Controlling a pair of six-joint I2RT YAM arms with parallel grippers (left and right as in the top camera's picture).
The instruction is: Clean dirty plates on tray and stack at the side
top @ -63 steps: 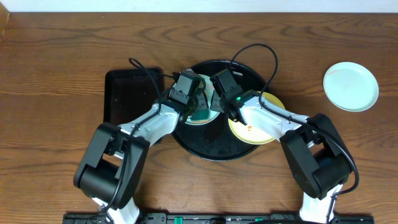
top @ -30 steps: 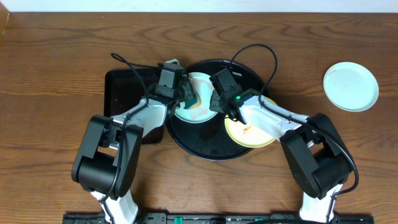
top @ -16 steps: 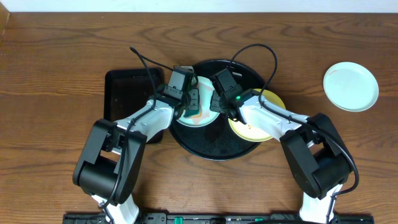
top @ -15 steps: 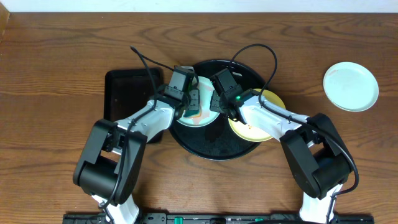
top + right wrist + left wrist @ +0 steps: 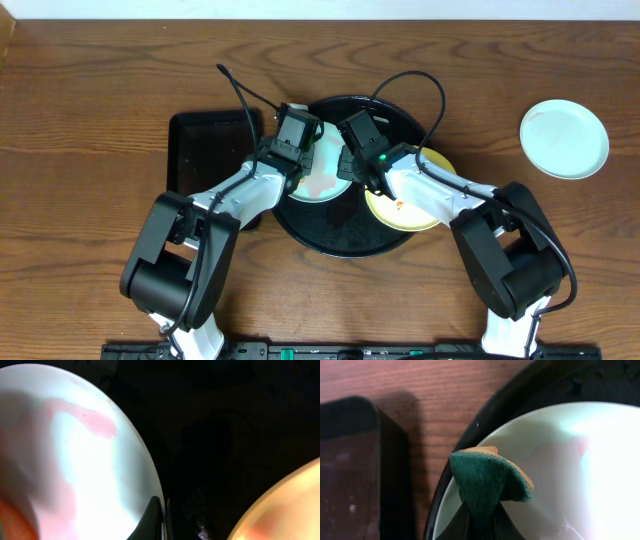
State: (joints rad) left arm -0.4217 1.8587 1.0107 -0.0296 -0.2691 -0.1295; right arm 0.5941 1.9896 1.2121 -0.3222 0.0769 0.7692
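A light blue plate (image 5: 322, 175) lies in the round black tray (image 5: 350, 240), with a thin pink smear (image 5: 75, 420) still on it. My left gripper (image 5: 303, 160) is shut on a green sponge (image 5: 487, 480), which presses on the left part of the light blue plate (image 5: 565, 470). My right gripper (image 5: 162, 515) is shut on the right rim of this same plate (image 5: 60, 470); overhead the right gripper (image 5: 345, 165) sits mid-tray. A pale yellow plate (image 5: 412, 205) with an orange smear rests partly over the tray's right rim. Another light blue plate (image 5: 564, 138) lies on the table at far right.
A smaller rectangular black tray (image 5: 208, 150) stands just left of the round tray, close to my left arm. Both arms reach in from the front edge and extend over the tray's left and right sides. Cables arch above both wrists.
My left gripper has swept the sponge leftward across the plate toward its left edge. The right gripper has kept its hold on the rim; the plate shifted slightly.
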